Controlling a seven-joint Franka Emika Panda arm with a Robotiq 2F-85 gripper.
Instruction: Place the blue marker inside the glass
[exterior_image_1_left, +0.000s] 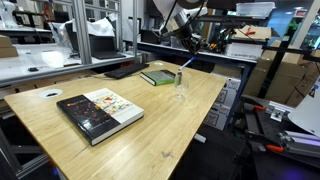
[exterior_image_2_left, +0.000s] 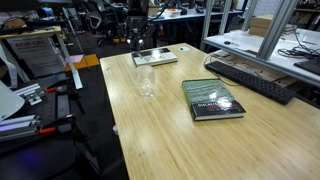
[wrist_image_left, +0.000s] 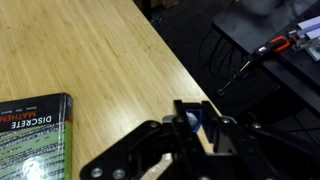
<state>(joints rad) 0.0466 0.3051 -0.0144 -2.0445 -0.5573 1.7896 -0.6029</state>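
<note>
My gripper (exterior_image_1_left: 187, 52) hangs above the far end of the wooden table and is shut on the blue marker (exterior_image_1_left: 186, 63), which points down from the fingers. In the wrist view the marker's blue end (wrist_image_left: 193, 120) shows clamped between the black fingers (wrist_image_left: 196, 128). The clear glass (exterior_image_1_left: 180, 86) stands upright on the table, a little nearer the camera than the gripper and below it. In an exterior view the gripper (exterior_image_2_left: 137, 40) is behind the glass (exterior_image_2_left: 146, 82) and high over the table. The marker is hidden in that view.
A green book (exterior_image_1_left: 157, 76) lies at the far end of the table (exterior_image_1_left: 170, 120), next to the glass; it also shows in the wrist view (wrist_image_left: 35, 140). A dark book (exterior_image_2_left: 213, 100) lies nearer the middle. A keyboard (exterior_image_2_left: 250, 78) sits on the table by the neighbouring bench.
</note>
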